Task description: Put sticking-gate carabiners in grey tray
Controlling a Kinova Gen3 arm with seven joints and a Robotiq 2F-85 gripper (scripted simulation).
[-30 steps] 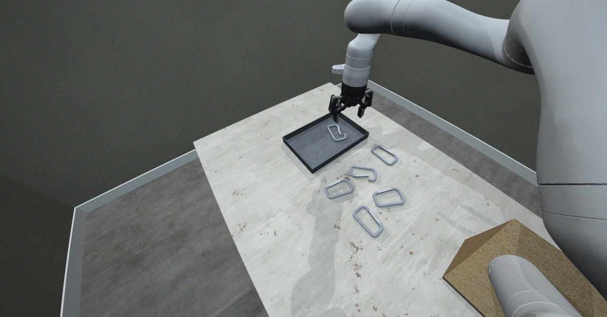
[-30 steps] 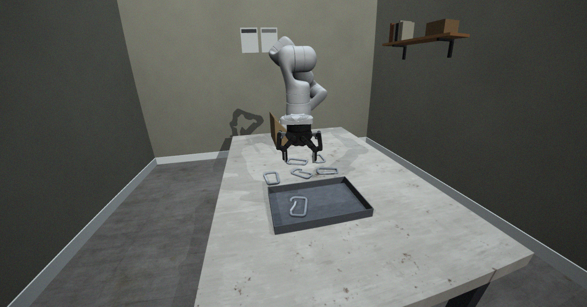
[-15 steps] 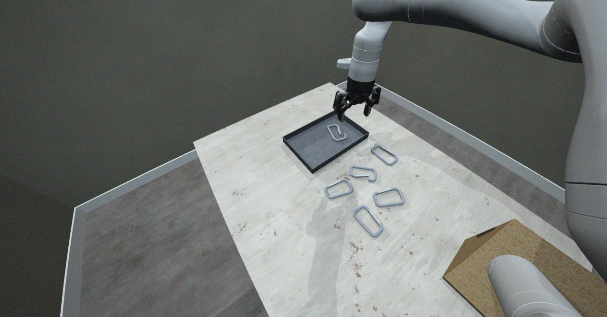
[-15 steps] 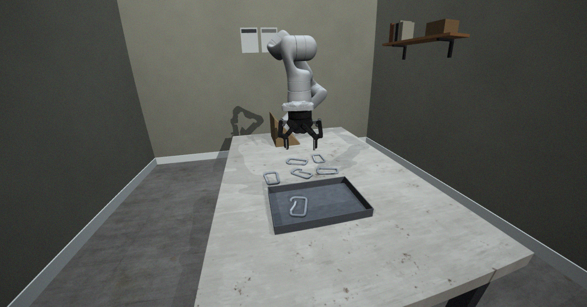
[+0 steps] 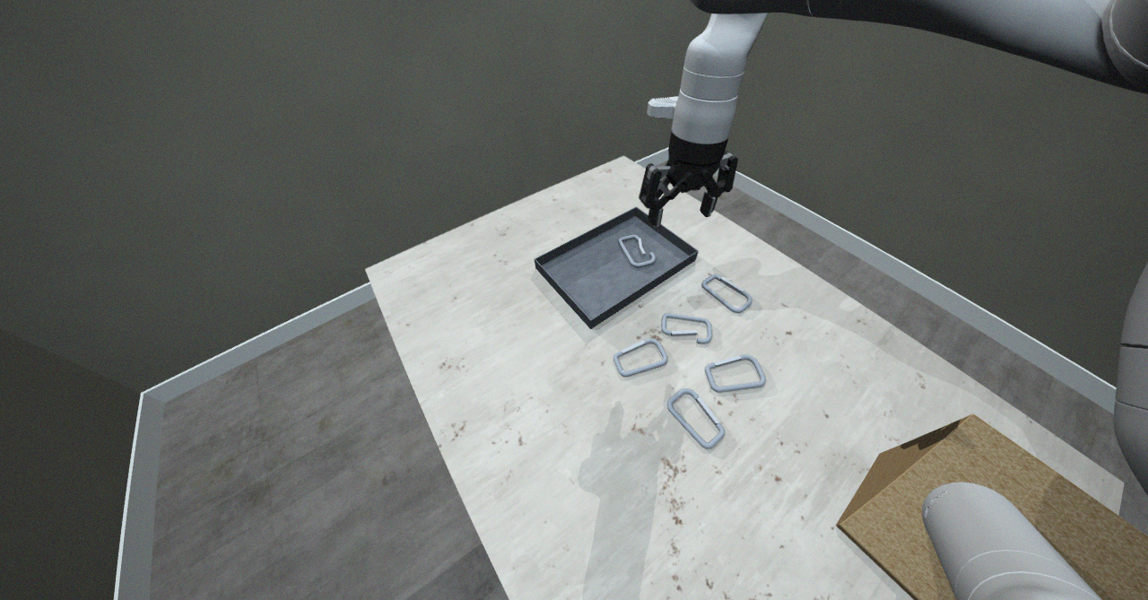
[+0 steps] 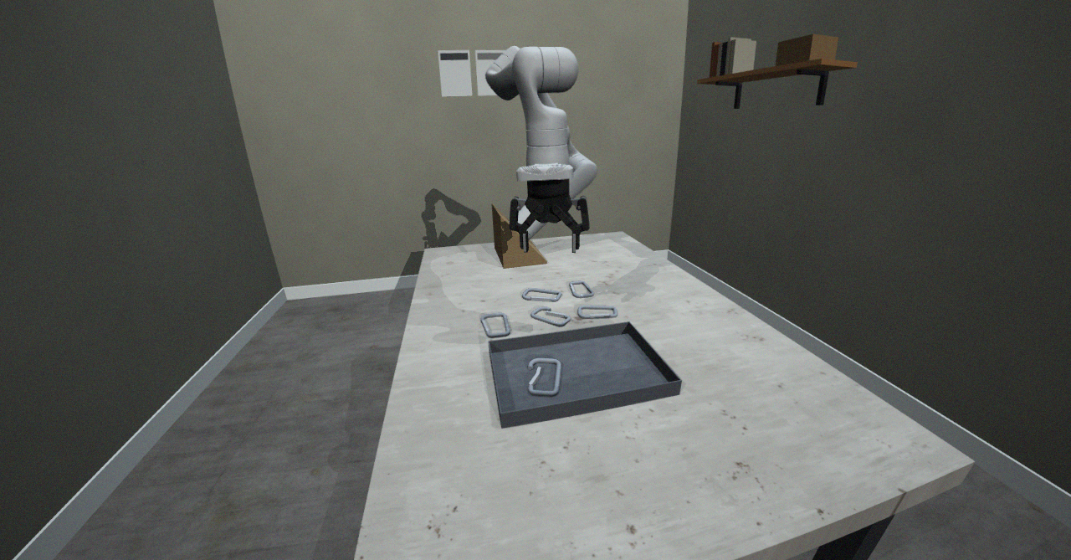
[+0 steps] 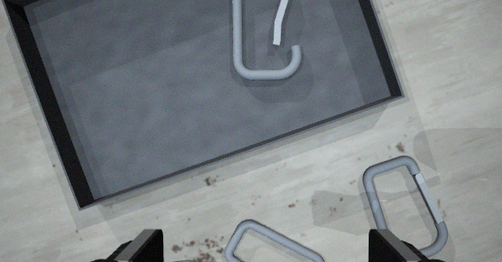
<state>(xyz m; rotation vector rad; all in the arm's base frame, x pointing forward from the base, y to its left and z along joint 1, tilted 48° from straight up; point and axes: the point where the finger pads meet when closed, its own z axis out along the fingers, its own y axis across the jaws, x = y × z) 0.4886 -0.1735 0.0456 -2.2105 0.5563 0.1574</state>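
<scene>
Pale and brown-flecked, the table carries everything here, taken left to right as the top view has it. First comes the tray, with one carabiner flat inside, its gate angled inward and its end parted from the hook. Five more lie outside the tray, apart from one another. The leftmost loop is near the tray; next is a gapped loop, whose gate also leans inward (so an open one sits out here too). The nearest-viewer loop follows. Around here, but higher up, hovers the gripper, pointing down, fingers spread wide with nothing between them. Further right are the tray-side loop, its gate closed in the wrist view, and the rightmost loop. Beyond them stands a wooden block.
</scene>
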